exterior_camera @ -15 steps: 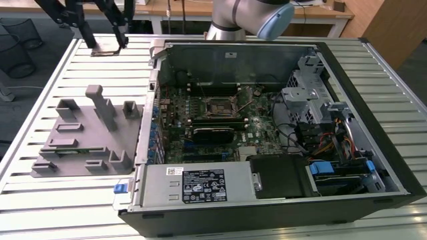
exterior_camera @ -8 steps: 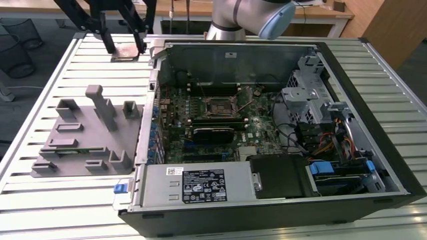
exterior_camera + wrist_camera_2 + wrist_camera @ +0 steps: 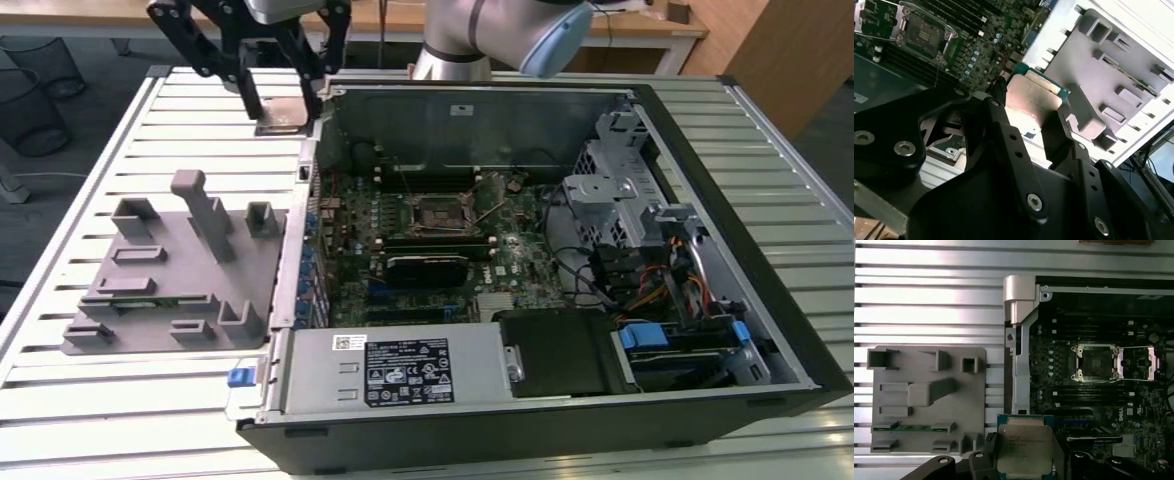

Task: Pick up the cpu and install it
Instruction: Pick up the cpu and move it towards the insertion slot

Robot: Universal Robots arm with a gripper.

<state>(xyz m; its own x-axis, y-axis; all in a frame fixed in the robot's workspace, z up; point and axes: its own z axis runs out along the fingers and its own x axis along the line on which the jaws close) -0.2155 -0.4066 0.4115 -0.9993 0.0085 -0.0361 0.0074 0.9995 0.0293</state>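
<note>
The cpu (image 3: 286, 116) is a flat square chip with a silver-grey top plate, and my gripper (image 3: 284, 108) is shut on it, one black finger on each side. It hangs in the air above the slatted table, just outside the computer case's back corner on the exterior view's left. In both wrist views the cpu (image 3: 1032, 98) (image 3: 1024, 450) sits between the fingers (image 3: 1000, 107). The open cpu socket (image 3: 441, 212) (image 3: 1094, 362) on the motherboard has its metal frame flipped up, and it lies apart from the chip.
An open computer case (image 3: 747, 250) lies on the slatted table (image 3: 80, 400), with drive bays, cables and a power supply (image 3: 400, 370) inside. A grey plastic tray (image 3: 160, 270) (image 3: 924, 400) with upright blocks stands on the exterior view's left of the case.
</note>
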